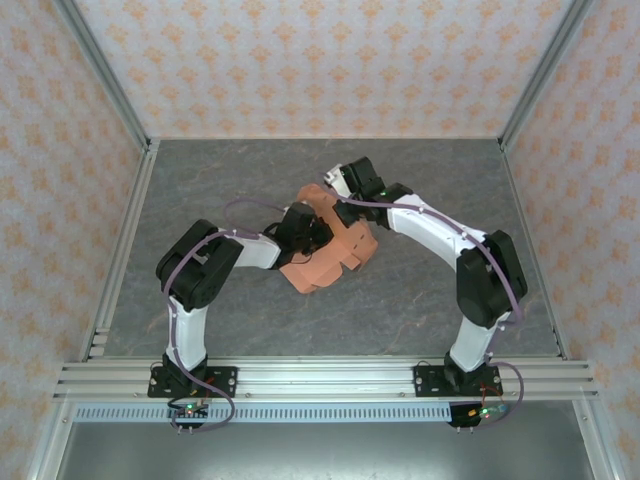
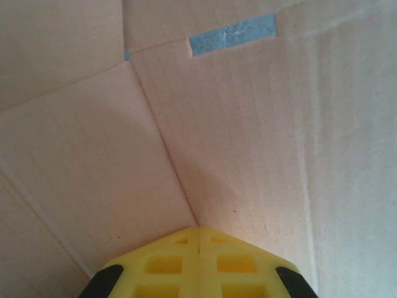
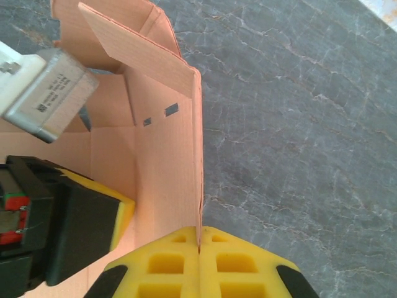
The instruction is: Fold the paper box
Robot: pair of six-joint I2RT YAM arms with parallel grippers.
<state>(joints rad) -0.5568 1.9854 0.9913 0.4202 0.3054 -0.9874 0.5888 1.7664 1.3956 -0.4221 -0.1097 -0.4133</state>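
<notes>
The salmon-orange paper box (image 1: pixel 338 256) sits half-formed at mid-table, its walls and flaps standing up. My right gripper (image 3: pixel 199 232) is shut on the top edge of one upright wall (image 3: pixel 166 167), whose far end carries a raised flap (image 3: pixel 133 46). Over the box's far end in the top view sits the same right gripper (image 1: pixel 335 196). My left gripper (image 2: pixel 198 231) is shut with nothing between its fingers. Its tips press into an inside crease of the box (image 2: pixel 248 143), below a slot (image 2: pixel 232 34). From the right wrist, the left gripper (image 3: pixel 68 223) shows inside the box.
The grey marbled tabletop (image 1: pixel 430 300) surrounds the box with free room on all sides. Aluminium rails (image 1: pixel 320 378) run along the near edge and patterned walls (image 1: pixel 320 60) close in the back and sides. The left arm's grey labelled housing (image 3: pixel 49 93) hangs over the box.
</notes>
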